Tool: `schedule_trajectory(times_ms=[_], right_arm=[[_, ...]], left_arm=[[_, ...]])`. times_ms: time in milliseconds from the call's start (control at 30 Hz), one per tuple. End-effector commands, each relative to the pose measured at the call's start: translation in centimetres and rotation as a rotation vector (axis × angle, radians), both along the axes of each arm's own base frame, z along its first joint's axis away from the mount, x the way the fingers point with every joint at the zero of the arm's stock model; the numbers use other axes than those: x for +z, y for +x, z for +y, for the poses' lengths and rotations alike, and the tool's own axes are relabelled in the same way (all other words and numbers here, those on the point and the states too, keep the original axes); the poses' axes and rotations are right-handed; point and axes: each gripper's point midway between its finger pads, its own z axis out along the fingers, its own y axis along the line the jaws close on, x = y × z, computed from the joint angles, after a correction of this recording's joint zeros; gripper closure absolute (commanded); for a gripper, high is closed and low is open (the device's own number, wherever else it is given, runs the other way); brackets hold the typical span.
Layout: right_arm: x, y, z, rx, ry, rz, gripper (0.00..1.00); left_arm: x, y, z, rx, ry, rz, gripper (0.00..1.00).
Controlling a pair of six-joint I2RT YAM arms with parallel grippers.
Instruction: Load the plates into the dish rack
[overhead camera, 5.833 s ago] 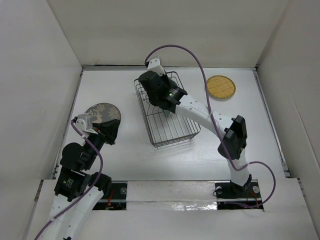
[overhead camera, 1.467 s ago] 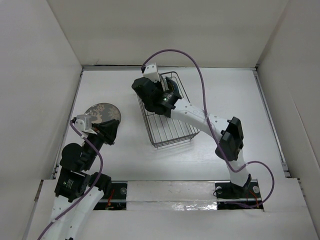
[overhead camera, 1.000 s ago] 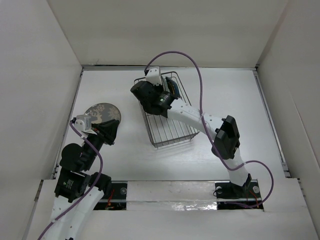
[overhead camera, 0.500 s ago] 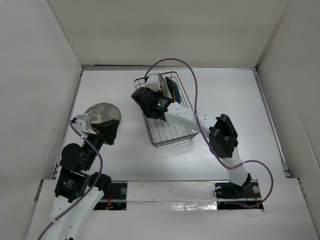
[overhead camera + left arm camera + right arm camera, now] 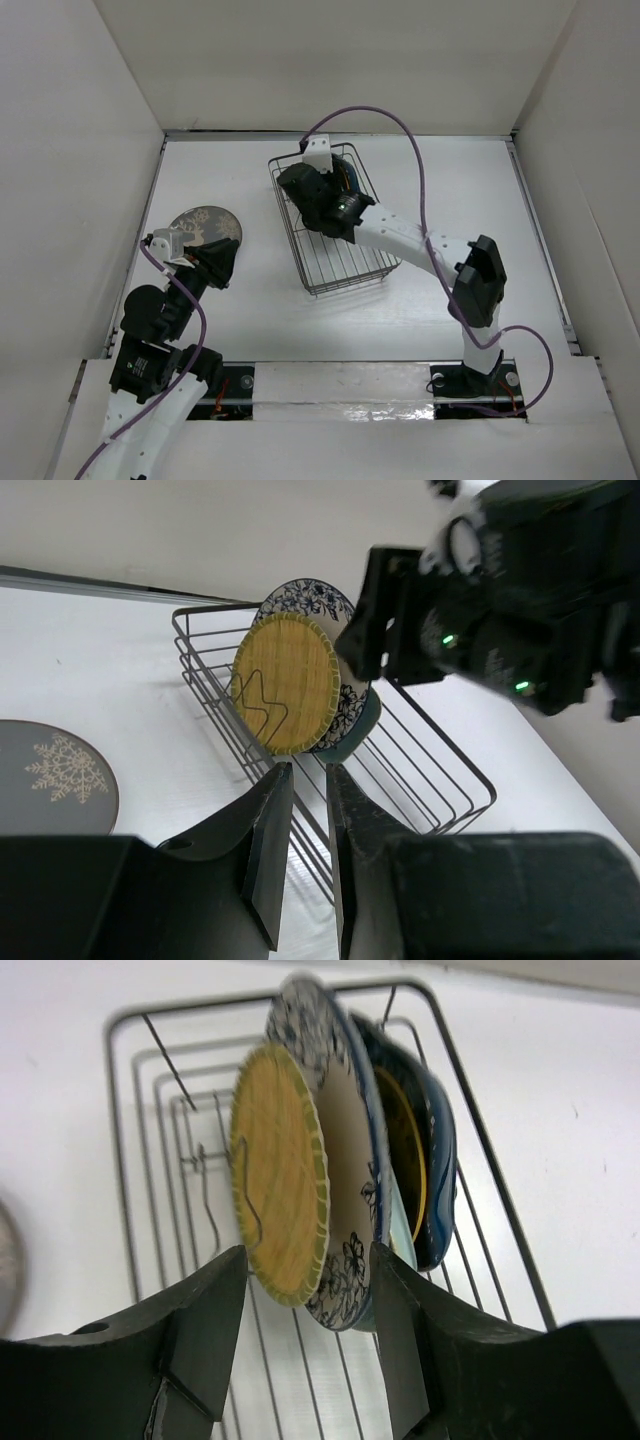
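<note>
The dish rack (image 5: 345, 255) (image 5: 460, 752) (image 5: 118, 1160) holds several plates on edge. In front stands a yellow round plate (image 5: 280, 1170) (image 5: 290, 685), then a black-and-white patterned plate (image 5: 350, 1230) (image 5: 310, 595), a pale green one (image 5: 400, 1232), another yellow one (image 5: 405, 1150) and a dark blue one (image 5: 440, 1160). My right gripper (image 5: 312, 188) (image 5: 308, 1255) hangs open just above them, its jaws straddling the front two plates without gripping them. The grey snowflake plate (image 5: 205, 225) (image 5: 50, 775) lies flat at the left. My left gripper (image 5: 215, 262) (image 5: 310, 772) hovers beside it, its jaws a narrow gap apart and empty.
White walls close in the table (image 5: 450, 290) at the back and on both sides. The right arm's elbow (image 5: 478, 280) rises to the right of the rack. A purple cable (image 5: 400, 130) loops over the back of the rack.
My right gripper has opened and let go of the front yellow plate, which now stands in the rack. That arm's elbow swung to the right. The left arm has stayed still.
</note>
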Motion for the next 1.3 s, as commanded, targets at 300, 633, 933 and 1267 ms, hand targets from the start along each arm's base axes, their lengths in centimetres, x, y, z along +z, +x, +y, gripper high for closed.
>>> schedule_trajectory(times_ms=[300, 633, 933, 1267], right_arm=[[4.5, -5.1, 10.1, 0.338, 0.276, -0.002, 1.00], [-0.7, -9.3, 21.9, 0.538, 0.582, 0.203, 0.85], [-8.6, -10.2, 24.7, 0.395, 0.759, 0.388, 0.30], [-16.0, -11.4, 26.4, 0.248, 0.895, 0.578, 0.30]], left_arm=[[1.3, 0.2, 1.1, 0.064, -0.028, -0.049, 0.83], [4.5, -1.6, 4.8, 0.220, -0.130, -0.182, 1.00], [5.2, -2.5, 5.5, 0.239, -0.158, -0.215, 1.00], [5.3, -3.4, 5.2, 0.209, -0.158, -0.236, 0.90]])
